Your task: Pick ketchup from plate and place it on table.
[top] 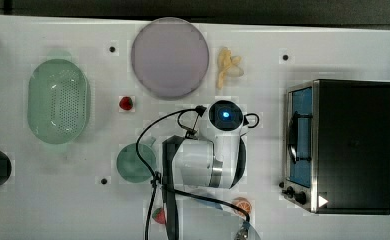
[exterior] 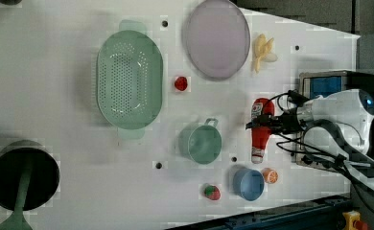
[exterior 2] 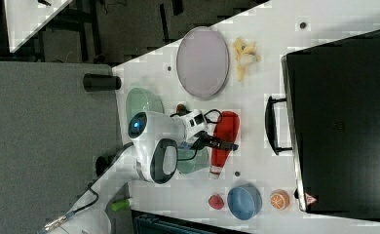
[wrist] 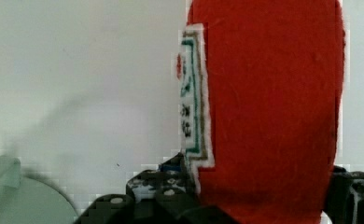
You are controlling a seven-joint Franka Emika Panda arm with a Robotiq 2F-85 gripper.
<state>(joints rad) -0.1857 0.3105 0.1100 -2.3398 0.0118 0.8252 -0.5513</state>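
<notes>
The ketchup [exterior: 261, 132], a red bottle with a whitish cap end, lies flat on the white table [exterior: 55, 143] between the green cup and the oven. It also shows in the right view as ketchup [exterior 2: 223, 139] and fills much of the wrist view as ketchup [wrist: 269, 93]. My gripper [exterior: 263, 125] straddles the bottle's middle from above, as gripper [exterior 2: 222, 144] and gripper [wrist: 259, 200] also show. The pale lilac plate [top: 169, 57] lies bare at the far edge, well apart from the bottle. In the top view my arm covers the bottle.
Near the bottle stand a green cup [exterior: 200, 142], a blue bowl [exterior: 248, 184], an orange slice [exterior: 270, 175] and a strawberry [exterior: 212, 192]. A toaster oven [top: 343, 145] sits close beside my arm. The green basket [exterior: 129, 79], a small red item [exterior: 181, 83] and bananas [exterior: 262, 50] lie farther off.
</notes>
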